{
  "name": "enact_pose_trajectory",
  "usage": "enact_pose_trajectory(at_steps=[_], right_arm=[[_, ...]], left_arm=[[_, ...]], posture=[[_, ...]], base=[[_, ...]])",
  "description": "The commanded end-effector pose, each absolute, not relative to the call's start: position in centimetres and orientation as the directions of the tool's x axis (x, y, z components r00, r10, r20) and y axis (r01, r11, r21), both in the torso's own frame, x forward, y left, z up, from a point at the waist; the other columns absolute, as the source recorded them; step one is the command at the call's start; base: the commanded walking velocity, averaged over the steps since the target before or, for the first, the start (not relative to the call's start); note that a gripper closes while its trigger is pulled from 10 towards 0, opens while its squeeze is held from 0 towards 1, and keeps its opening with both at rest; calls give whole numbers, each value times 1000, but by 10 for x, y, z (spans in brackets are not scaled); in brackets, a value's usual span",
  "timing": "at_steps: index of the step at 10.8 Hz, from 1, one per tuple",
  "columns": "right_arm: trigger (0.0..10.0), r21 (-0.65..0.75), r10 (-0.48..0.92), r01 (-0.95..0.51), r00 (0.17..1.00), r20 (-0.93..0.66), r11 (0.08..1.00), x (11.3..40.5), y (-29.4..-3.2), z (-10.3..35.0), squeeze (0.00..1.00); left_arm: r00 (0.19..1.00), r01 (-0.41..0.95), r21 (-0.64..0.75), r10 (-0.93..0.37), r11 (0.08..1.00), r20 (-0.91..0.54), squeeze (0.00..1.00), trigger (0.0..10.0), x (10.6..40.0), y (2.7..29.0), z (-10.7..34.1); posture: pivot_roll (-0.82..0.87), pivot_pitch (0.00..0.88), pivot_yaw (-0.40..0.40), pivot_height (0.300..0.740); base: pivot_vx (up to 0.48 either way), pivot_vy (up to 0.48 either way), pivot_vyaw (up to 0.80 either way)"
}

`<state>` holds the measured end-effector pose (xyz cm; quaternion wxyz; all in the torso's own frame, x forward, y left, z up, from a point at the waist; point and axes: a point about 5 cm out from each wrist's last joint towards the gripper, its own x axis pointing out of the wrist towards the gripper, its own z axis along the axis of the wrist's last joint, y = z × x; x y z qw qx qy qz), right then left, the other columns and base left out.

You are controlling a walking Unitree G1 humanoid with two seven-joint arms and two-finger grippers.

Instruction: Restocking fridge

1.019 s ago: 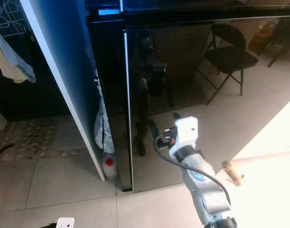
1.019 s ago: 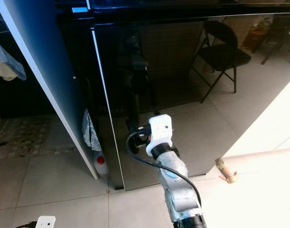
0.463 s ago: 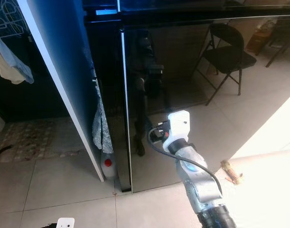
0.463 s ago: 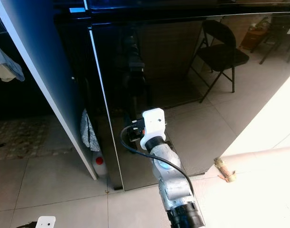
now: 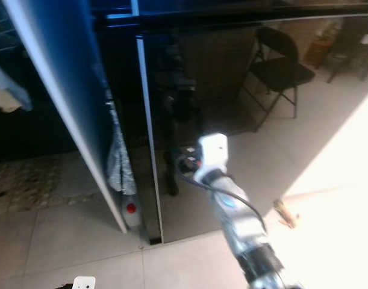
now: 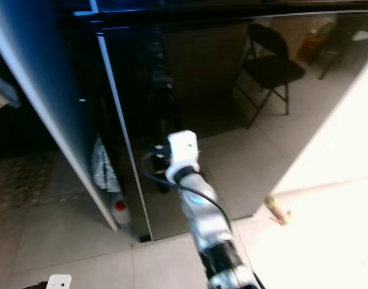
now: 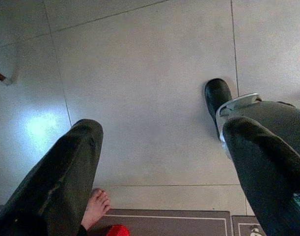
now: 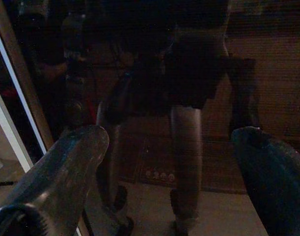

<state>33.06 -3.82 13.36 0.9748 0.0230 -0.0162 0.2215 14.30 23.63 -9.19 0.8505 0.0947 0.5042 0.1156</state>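
Silver, my right arm (image 5: 235, 211) reaches forward in the head views, its right gripper (image 5: 187, 164) held close to the tall glossy black fridge door (image 5: 244, 108), near that door's pale left edge; the blur hides contact. A white bottle with a red cap (image 5: 130, 211) stands on the floor beside the fridge. Right wrist view: my black fingers (image 8: 66, 172) are spread apart, the dark reflective door just ahead. Left wrist view: the left gripper (image 7: 162, 162) hangs over grey floor tiles (image 7: 140, 73), fingers parted, grasping nothing.
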Motion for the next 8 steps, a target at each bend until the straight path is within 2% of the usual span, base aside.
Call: enact_pose_trajectory(at_steps=[1, 5, 8], right_arm=[[10000, 28, 505, -508, 859, 81, 861, 334, -13, 149, 0], [10000, 34, 556, -562, 825, 97, 827, 352, 21, 174, 0], [10000, 31, 558, -564, 822, 112, 825, 366, 31, 194, 0]], left_arm=[[442, -104, 284, 300, 953, -845, 0, 10000, 135, 237, -95], [440, -110, 286, 305, 952, -845, 0, 10000, 134, 238, -95], [441, -115, 285, 307, 951, -843, 0, 10000, 134, 237, -95]], posture=[[-187, 77, -23, 740], [-167, 73, -25, 740], [-153, 66, -28, 740]], base=[[0, 0, 0], [0, 0, 0], [0, 0, 0]])
